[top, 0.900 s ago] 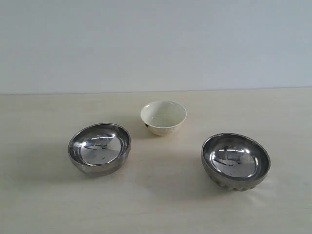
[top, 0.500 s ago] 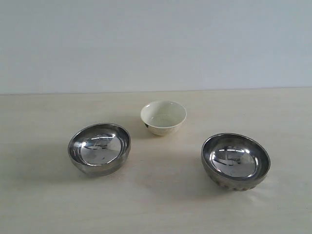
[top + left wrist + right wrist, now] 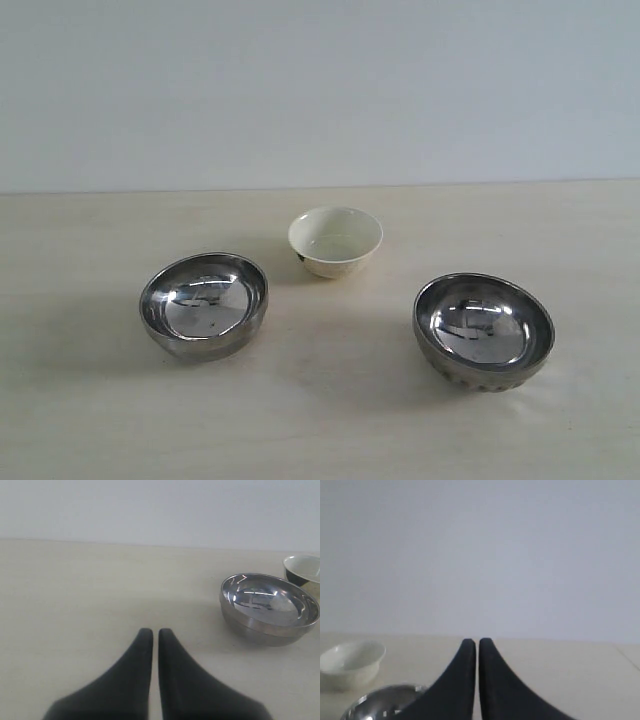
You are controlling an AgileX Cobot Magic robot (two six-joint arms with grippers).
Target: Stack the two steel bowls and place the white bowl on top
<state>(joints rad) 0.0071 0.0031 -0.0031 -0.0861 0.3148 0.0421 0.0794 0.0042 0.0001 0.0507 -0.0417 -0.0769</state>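
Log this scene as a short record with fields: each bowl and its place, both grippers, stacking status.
smooth steel bowl: upright on the table, left in the exterior view, empty
fluted steel bowl: upright, right, empty
white bowl: upright, between them and farther back, empty
contact: all three bowls stand apart
left gripper: shut, holds nothing, clear of the smooth steel bowl
right gripper: shut, holds nothing
stacking: not begun
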